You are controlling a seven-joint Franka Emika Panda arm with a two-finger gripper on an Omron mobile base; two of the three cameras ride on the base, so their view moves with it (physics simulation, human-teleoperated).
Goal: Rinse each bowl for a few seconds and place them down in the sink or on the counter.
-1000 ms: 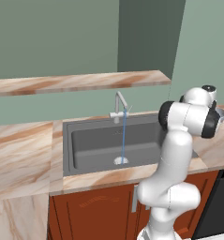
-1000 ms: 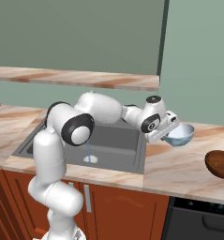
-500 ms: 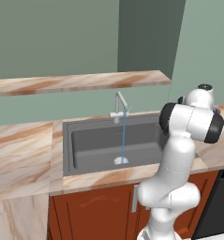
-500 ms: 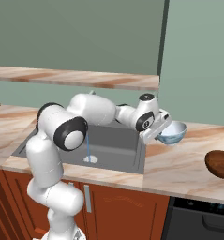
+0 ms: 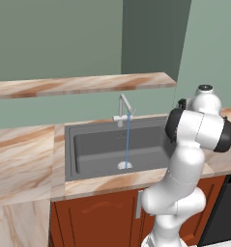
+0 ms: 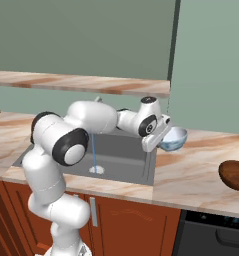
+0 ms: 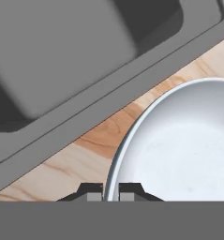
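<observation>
My gripper is shut on the rim of a pale blue-grey bowl, which hangs tilted just above the counter at the right edge of the sink. In the hand view the bowl shows its light inside, and its rim runs between the two fingertips of the gripper. Beneath it lie a strip of counter and the dark sink. A thin stream of water falls from the faucet onto the drain of the sink.
A marble shelf runs along the wall above the sink. A dark brown rounded thing lies on the counter at the far right. Broad counter stretches left of the basin. My own arm stands before the sink's right end.
The gripper has carried the bowl leftward, from over the right counter to the sink's right edge. The elbow has swung along. Water keeps running.
</observation>
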